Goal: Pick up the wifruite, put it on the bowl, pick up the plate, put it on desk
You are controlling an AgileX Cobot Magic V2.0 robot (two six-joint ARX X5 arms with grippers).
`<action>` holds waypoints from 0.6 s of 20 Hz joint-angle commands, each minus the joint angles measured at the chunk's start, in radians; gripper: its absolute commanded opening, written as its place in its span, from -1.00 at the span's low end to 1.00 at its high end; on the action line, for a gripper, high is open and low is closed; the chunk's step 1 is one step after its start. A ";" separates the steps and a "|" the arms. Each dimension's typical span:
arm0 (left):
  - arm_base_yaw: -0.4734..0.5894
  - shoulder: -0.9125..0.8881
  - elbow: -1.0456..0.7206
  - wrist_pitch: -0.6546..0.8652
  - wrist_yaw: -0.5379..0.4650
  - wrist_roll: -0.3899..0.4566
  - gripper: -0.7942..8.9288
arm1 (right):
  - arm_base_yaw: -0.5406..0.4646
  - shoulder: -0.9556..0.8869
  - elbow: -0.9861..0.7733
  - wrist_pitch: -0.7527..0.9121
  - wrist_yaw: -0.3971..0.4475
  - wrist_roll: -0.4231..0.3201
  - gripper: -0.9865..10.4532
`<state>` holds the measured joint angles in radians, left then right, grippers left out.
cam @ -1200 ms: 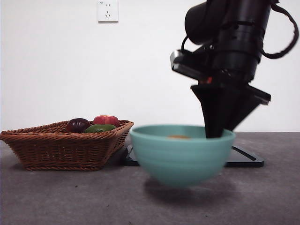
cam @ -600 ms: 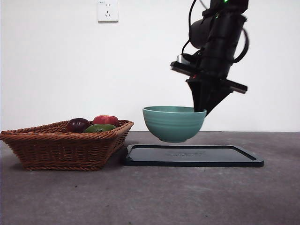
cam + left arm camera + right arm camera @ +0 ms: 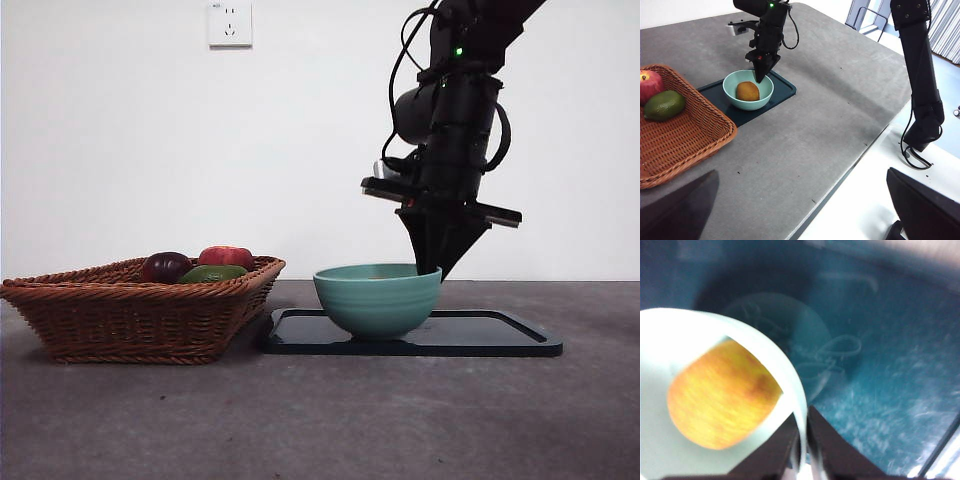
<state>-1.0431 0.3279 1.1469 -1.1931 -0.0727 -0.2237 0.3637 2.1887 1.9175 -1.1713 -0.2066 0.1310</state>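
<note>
Your right claw [image 3: 802,452] is nearly closed, its two jaws pinching the rim of the mint-green bowl [image 3: 378,298], one inside and one outside. The bowl sits on the dark tray [image 3: 500,335] on the worktop [image 3: 320,420]. The wifruite [image 3: 747,91] lies inside the bowl. Your left claw [image 3: 800,220] stands wide apart, holding nothing.

Wicker basket [image 3: 140,310] on the left, holding red apple [image 3: 226,257], green fruit [image 3: 212,273], dark purple fruit [image 3: 166,266]. Dark tray [image 3: 500,338] just beside it. White wall socket [image 3: 229,22] above.
</note>
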 commanded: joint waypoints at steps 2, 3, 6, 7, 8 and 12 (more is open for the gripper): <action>-0.010 0.005 0.011 0.011 0.004 0.003 0.39 | 0.007 0.030 0.027 0.000 -0.003 -0.003 -0.74; -0.010 0.005 0.011 0.012 0.004 0.003 0.39 | 0.007 0.029 0.027 -0.002 -0.002 -0.001 -0.54; -0.010 0.005 0.011 0.012 0.004 0.002 0.39 | -0.022 -0.021 0.032 -0.013 0.001 -0.001 -0.15; -0.010 0.005 0.011 0.012 0.004 0.002 0.39 | -0.036 -0.056 0.043 -0.038 0.001 -0.001 -0.07; -0.010 0.005 0.011 0.012 0.004 0.002 0.39 | -0.047 -0.101 0.047 -0.063 0.005 -0.007 -0.01; -0.010 0.005 0.011 0.030 0.004 -0.002 0.39 | -0.052 -0.341 0.046 -0.205 0.155 -0.042 0.16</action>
<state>-1.0431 0.3279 1.1469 -1.1767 -0.0723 -0.2237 0.3069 1.8179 1.9423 -1.3403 -0.0544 0.1009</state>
